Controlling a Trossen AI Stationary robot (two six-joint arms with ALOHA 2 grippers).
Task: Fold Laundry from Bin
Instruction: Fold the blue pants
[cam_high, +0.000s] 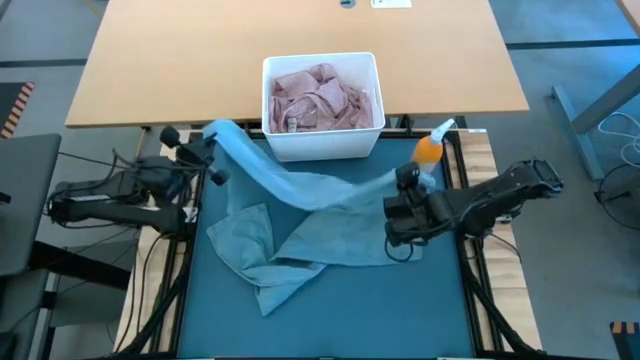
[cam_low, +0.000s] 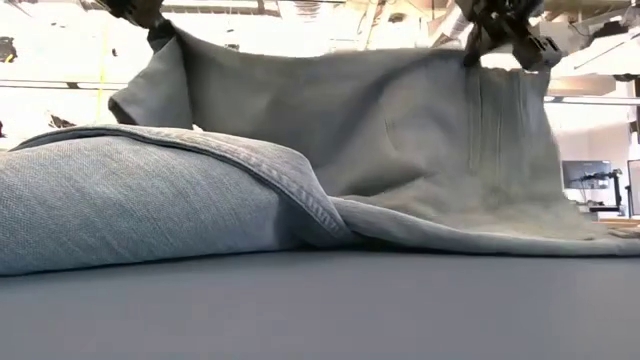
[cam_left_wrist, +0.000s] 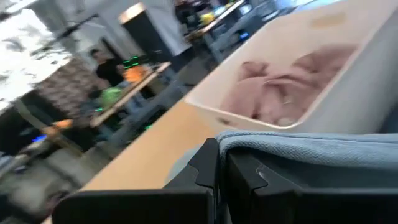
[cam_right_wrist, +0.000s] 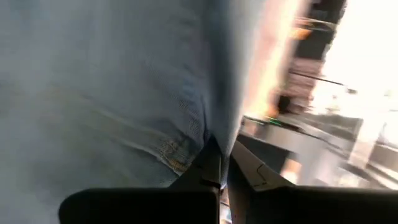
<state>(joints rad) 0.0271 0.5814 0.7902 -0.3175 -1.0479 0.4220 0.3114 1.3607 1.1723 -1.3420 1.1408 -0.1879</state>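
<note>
Item: jeans (cam_high: 300, 235), light blue denim. Judged soft and limp yet fairly heavy, thick at the seams; the waistband and hems are judged the firmest places to be gripped. One edge is held stretched in the air between the two arms; the rest is spread crumpled on the blue mat (cam_high: 400, 310) in front of the bin (cam_high: 322, 147).

Left gripper (cam_high: 208, 135): pressed together on one end of the raised edge, near the bin's corner.

Right gripper (cam_high: 400, 180): pinched on the other end, beside the orange bottle (cam_high: 430, 150).

Pink shirt (cam_high: 322, 98): left in the bin.
</note>
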